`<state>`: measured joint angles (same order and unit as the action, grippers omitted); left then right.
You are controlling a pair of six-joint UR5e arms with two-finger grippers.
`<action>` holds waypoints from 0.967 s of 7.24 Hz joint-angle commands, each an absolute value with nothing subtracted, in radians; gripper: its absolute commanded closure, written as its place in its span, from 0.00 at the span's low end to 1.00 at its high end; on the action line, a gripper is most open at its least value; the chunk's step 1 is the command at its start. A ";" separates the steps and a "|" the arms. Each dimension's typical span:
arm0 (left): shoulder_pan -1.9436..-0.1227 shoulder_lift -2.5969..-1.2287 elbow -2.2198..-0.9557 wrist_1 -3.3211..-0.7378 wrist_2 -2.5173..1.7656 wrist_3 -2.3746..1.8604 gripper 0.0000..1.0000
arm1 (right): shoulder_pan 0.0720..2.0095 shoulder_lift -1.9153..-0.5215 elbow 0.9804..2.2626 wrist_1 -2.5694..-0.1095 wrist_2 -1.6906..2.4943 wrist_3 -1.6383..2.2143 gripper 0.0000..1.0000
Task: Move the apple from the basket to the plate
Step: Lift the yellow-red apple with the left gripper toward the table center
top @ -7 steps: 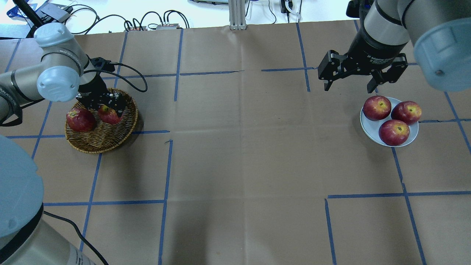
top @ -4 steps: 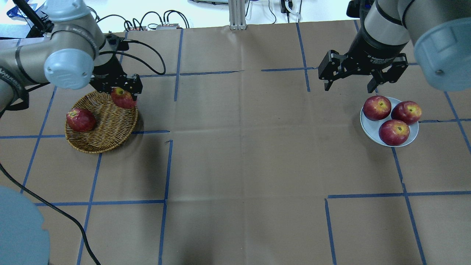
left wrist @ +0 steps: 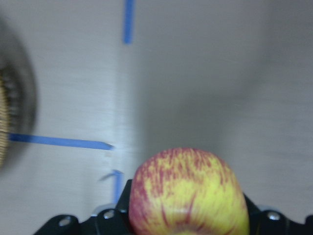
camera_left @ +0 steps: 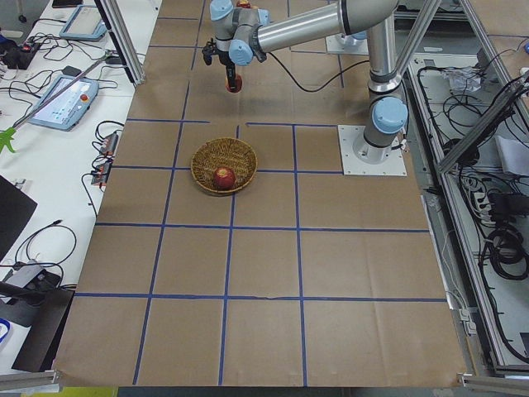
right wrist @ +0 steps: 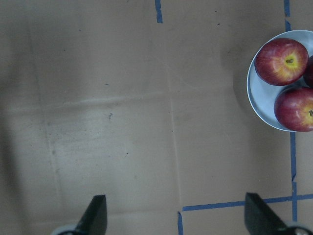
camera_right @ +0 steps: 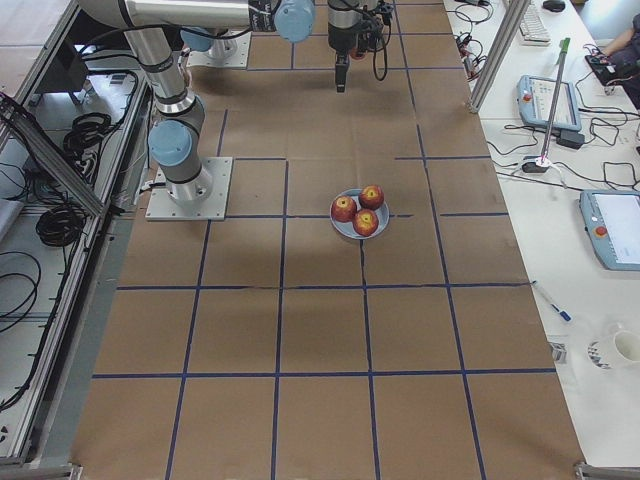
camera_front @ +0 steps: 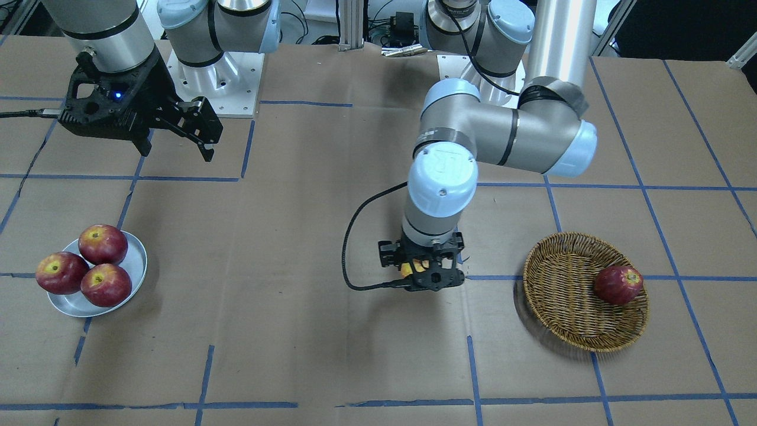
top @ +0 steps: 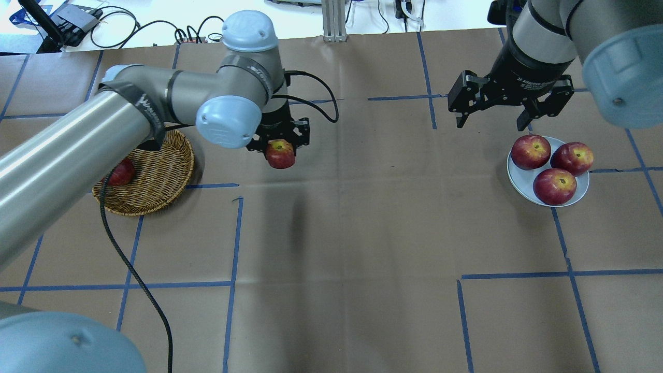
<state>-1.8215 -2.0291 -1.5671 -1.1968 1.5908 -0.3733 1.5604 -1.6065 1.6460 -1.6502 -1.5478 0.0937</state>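
The apple is held clear of the basket, gripped in the left hand, whose fingers are closed against its two sides. It is kept in the air above the brown paper of the surface, just past the basket's rim on the side toward the plate and well apart from the plate itself. In the left wrist view the apple is seen close up, yellow with red streaks, seated between the dark fingers. That picture is blurred, and an edge of the basket is caught at its left border.

The basket is found toward the left end of the surface. One red apple lies in it, against the wall nearer the left edge. The plate is set toward the right end, and three red apples are packed close together on it.

The right hand is held wide open and empty, above the surface near the plate. In the right wrist view its fingers are spread over bare paper, with the plate at the right border.
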 commanded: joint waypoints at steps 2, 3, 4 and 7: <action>-1.948 -2.179 -1.451 -1.192 1.589 -0.494 0.37 | 1.560 -1.606 1.646 -1.649 -1.548 0.094 0.00; -1.948 -2.186 -1.450 -1.178 1.588 -0.489 0.37 | 1.560 -1.606 1.646 -1.649 -1.548 0.095 0.00; -1.950 -2.216 -1.451 -1.148 1.586 -0.491 0.36 | 1.560 -1.606 1.646 -1.651 -1.548 0.094 0.00; -1.957 -2.243 -1.453 -1.111 1.575 -0.503 0.25 | 1.560 -1.606 1.646 -1.649 -1.548 0.094 0.00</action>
